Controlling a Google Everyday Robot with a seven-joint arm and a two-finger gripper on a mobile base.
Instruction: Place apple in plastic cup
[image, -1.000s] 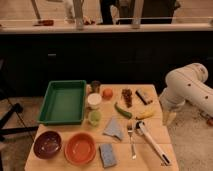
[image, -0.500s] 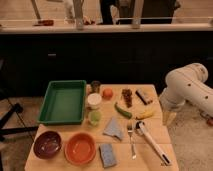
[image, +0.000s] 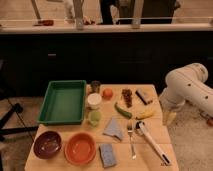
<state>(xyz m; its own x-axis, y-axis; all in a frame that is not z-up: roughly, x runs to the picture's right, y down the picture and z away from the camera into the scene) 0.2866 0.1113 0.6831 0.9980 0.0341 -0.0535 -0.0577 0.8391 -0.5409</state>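
The apple is a small orange-red fruit on the wooden table, toward the back middle. The plastic cup is pale yellow-green and stands upright in front of a white cup, beside the green tray. The apple and the plastic cup stand apart. My white arm hangs off the table's right side. My gripper points down next to the right edge, far from both the apple and the cup.
A small dark cup stands behind the white cup. An orange bowl and a purple bowl sit at the front left. A green pepper, a banana, a blue cloth, a fork and a long utensil lie to the right.
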